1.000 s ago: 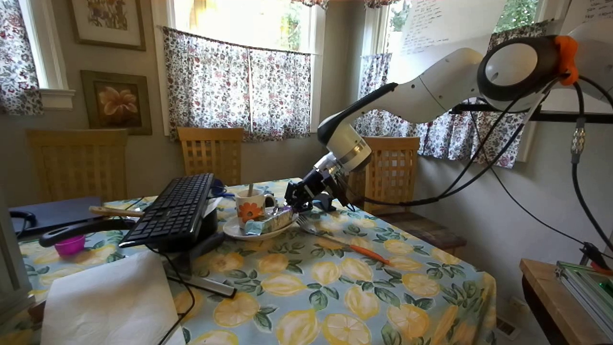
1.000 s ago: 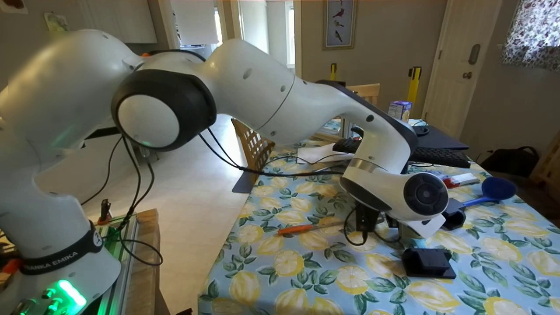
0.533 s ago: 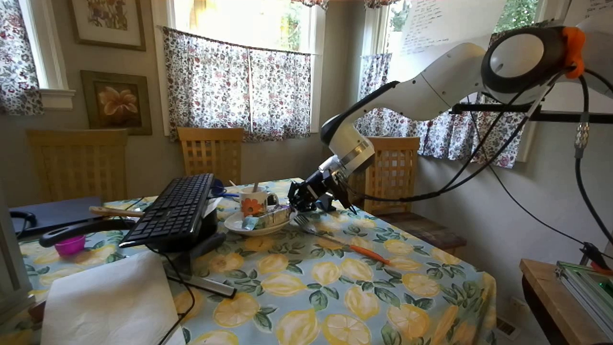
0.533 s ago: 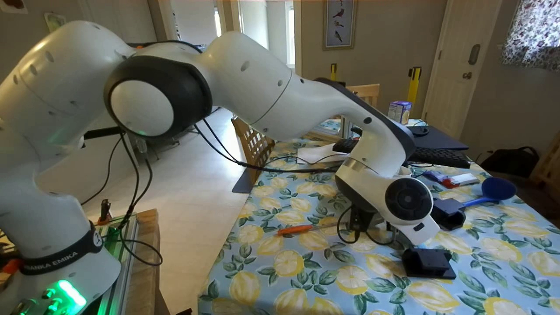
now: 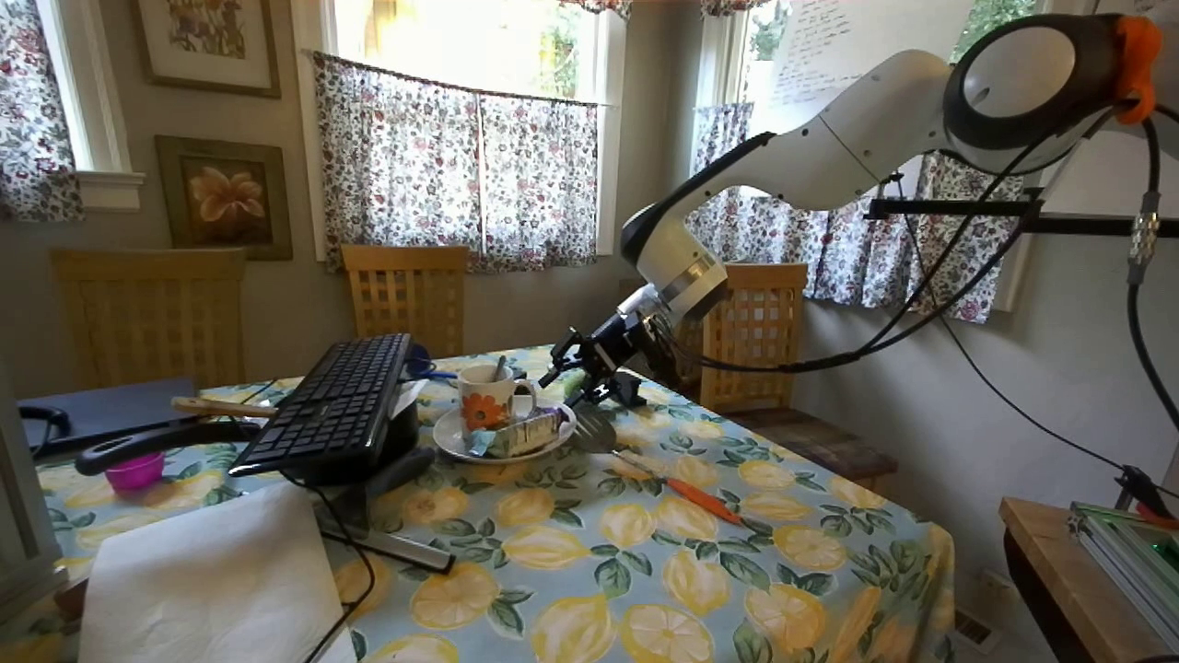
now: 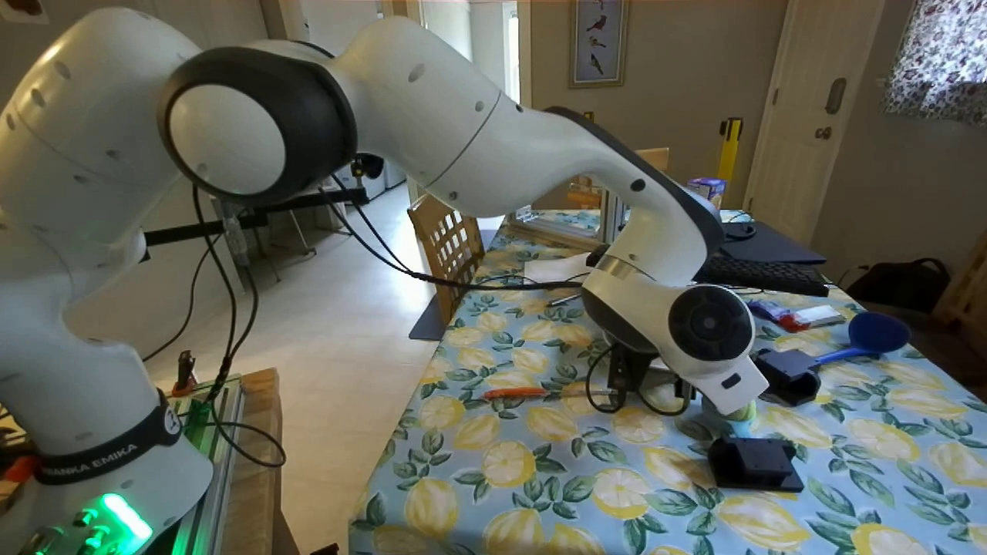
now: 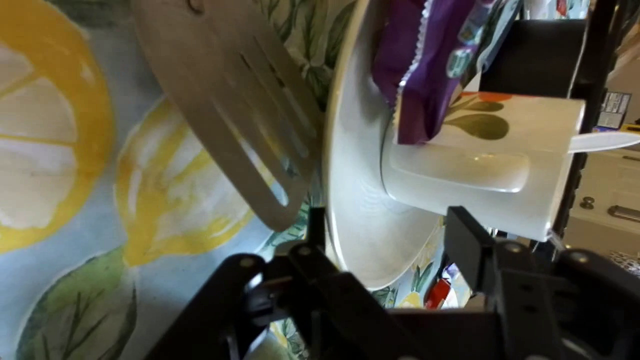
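My gripper (image 7: pixel 387 232) stands open with nothing between its fingers. It is at the edge of a white plate (image 7: pixel 360 210); one finger shows beside the rim, the other over the plate's upper side, and I cannot tell if either touches. On the plate stands a mug (image 5: pixel 484 405) with an orange flower and a spoon in it. A wrapped bar (image 5: pixel 525 435) lies beside the mug, its purple end (image 7: pixel 430 95) towards me. Close to the rim is the slotted metal head (image 7: pixel 225 100) of a utensil whose orange handle (image 5: pixel 702 502) points away from the plate.
A keyboard (image 5: pixel 327 405) sits raised near the plate, with white paper (image 5: pixel 212 580) in front. Two black holders (image 6: pixel 754 464) and a blue ladle (image 6: pixel 879 333) lie near the arm. A green item (image 5: pixel 573 383) shows behind the gripper. Wooden chairs surround the table.
The gripper has gone from shut to open and the arm has risen and drawn back slightly. Plate and mug have shifted a little. The utensil has turned; its head now shows broad side.
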Motion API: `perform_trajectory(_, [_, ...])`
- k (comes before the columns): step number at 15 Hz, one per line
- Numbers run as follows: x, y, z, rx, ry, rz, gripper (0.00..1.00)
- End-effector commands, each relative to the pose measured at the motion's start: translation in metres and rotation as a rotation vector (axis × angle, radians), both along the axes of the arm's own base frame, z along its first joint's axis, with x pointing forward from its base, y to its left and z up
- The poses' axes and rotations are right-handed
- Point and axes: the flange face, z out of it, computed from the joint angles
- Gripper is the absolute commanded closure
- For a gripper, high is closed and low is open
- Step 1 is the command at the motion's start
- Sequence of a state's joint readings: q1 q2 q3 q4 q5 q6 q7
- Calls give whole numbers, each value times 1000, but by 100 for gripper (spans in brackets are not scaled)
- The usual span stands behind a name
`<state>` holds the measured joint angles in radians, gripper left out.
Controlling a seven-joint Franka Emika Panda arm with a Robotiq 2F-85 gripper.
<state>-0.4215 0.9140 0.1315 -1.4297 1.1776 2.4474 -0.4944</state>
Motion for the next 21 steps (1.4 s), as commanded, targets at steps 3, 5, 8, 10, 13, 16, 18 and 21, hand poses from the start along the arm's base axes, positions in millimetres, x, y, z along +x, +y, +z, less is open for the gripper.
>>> perform_trajectory(3, [-21, 12, 33, 4, 101, -24, 0])
perform_trajectory(5, [-28, 16, 50, -16, 113, -43, 0])
perform_trajectory(8, [-39, 22, 76, -39, 152, -70, 0])
perform_trajectory(10, [-48, 27, 91, -67, 189, -94, 0])
perform_trajectory(13, [-61, 32, 107, -151, 263, -179, 0])
perform_trajectory(16, [-77, 36, 114, -222, 341, -233, 0])
perform_trajectory(18, [-64, 33, 107, -203, 323, -207, 0])
perform_trajectory(21, [-73, 36, 108, -210, 355, -223, 0])
